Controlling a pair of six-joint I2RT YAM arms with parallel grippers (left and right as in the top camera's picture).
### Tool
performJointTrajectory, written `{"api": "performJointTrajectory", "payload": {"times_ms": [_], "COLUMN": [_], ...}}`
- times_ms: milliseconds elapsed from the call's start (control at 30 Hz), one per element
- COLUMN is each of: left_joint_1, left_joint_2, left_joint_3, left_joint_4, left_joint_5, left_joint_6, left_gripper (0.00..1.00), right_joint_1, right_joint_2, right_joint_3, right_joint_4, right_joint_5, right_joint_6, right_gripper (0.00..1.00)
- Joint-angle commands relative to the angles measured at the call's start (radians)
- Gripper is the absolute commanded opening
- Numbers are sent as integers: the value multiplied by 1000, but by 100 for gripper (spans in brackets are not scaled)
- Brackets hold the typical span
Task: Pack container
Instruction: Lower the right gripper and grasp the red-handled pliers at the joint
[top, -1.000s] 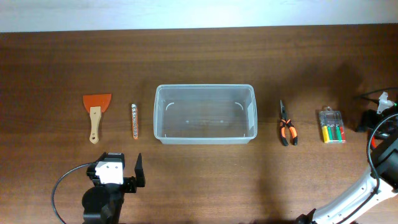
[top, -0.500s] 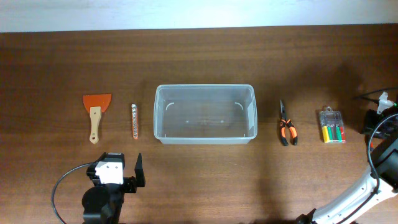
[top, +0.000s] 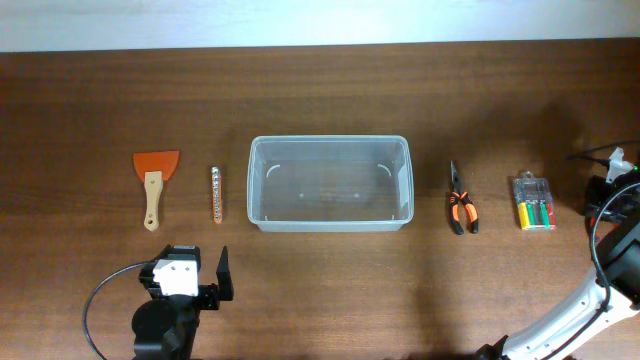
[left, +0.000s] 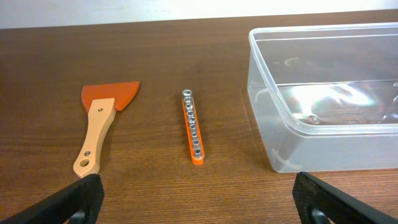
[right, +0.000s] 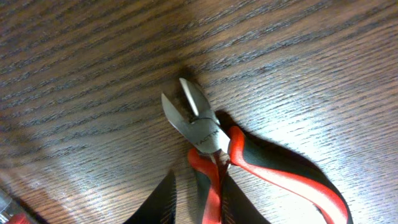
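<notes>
The container (top: 329, 183) is a large clear plastic bin at the table's middle; its near-left corner also shows in the left wrist view (left: 323, 99). My left gripper (left: 199, 211) is wide open and empty, well above the wood in front and to the left of the bin; in the overhead view (top: 186, 262) it sits front left. My right gripper (right: 202, 202) is at the far right edge (top: 600, 192). Its fingers straddle one handle of red-and-black cutters (right: 211, 140) lying on the table, with a small gap on the left side.
An orange scraper with a wooden handle (top: 153, 185) and an orange bit strip (top: 215, 195) lie left of the bin. Orange-handled pliers (top: 460, 210) and a small clear case of coloured screwdrivers (top: 532, 203) lie to its right.
My right gripper has closed further at the table's edge. The left arm and the objects have not moved.
</notes>
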Motion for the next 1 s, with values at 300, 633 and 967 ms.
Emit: {"api": "performJointTrajectory", "payload": {"times_ms": [300, 633, 967], "left_joint_1": [-5, -5, -5], "left_joint_2": [-6, -6, -6], "left_joint_3": [-7, -7, -7], "left_joint_4": [3, 3, 3], "left_joint_5": [11, 11, 11], "left_joint_6": [-3, -3, -3], "left_gripper": [99, 99, 99], "right_joint_1": [-5, -4, -3], "right_joint_2": [7, 7, 5], "right_joint_3": [-14, -10, 37], "right_joint_4": [6, 1, -37], "right_joint_5": [2, 2, 1], "right_joint_6": [1, 2, 5], "right_gripper": [11, 9, 5]}}
